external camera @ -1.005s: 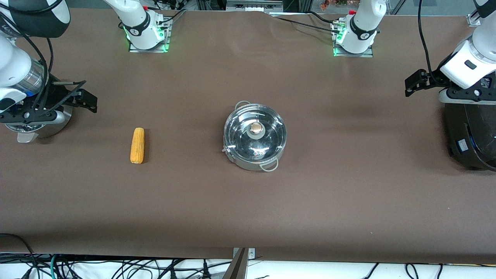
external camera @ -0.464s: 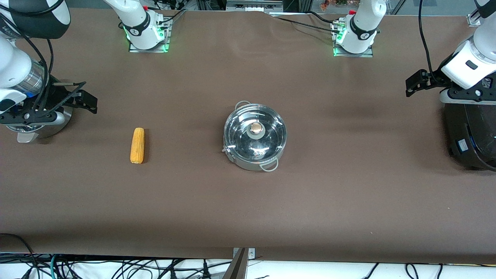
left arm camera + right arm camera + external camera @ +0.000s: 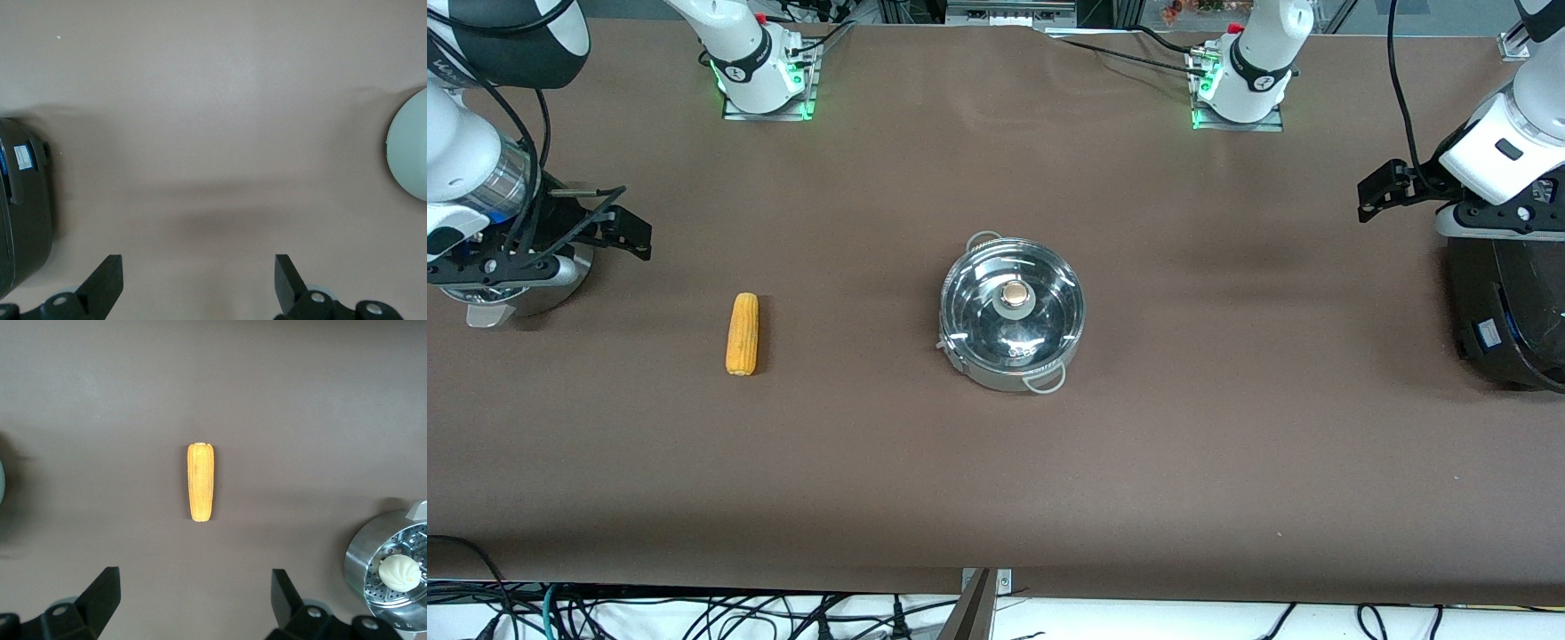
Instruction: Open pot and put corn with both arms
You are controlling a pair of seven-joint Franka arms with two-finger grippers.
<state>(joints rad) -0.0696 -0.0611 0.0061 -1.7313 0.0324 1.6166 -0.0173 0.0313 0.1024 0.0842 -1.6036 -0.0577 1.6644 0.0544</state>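
The steel pot (image 3: 971, 349) stands mid-table with its glass lid (image 3: 1049, 307) on and the bronze knob (image 3: 1013, 292) on top. The corn (image 3: 742, 334) lies on the cloth toward the right arm's end; it also shows in the right wrist view (image 3: 201, 491). My right gripper (image 3: 627, 229) (image 3: 195, 597) is open and empty, in the air beside the steamer pot, apart from the corn. My left gripper (image 3: 1378, 191) (image 3: 198, 283) is open and empty, in the air beside the rice cooker. An edge of the pot (image 3: 410, 147) shows in the left wrist view.
A perforated steel steamer pot (image 3: 534, 289) with a white bun (image 3: 400, 572) stands at the right arm's end. A black rice cooker (image 3: 1507, 311) (image 3: 23, 213) stands at the left arm's end. Brown cloth (image 3: 996, 462) covers the table.
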